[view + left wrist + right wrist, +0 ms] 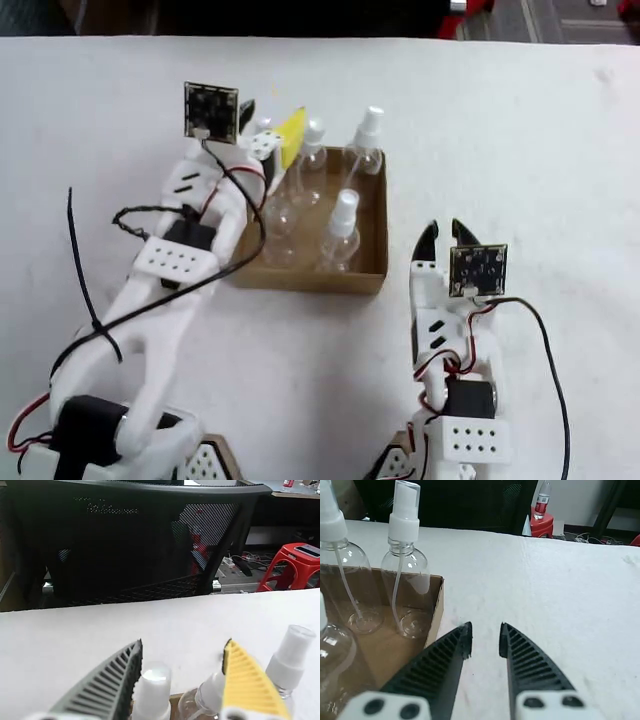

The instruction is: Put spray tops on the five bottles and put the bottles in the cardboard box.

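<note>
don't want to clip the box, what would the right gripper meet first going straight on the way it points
Probably nothing: the right gripper points over bare table, with the box off to one side. The way looks free to the far table edge, though depth is unclear.

The bottles [345,235] in the cardboard box [310,278] are clear, glossy plastic, and their spray tops [404,510] are smooth white plastic. The box is brown and matt. The desk [500,130] under it looks white, matt and faintly grainy. Beside the box, the right gripper [485,632] is ribbed matt black plastic. Over the box, the left gripper [182,647] is ribbed grey and yellow plastic.
</note>
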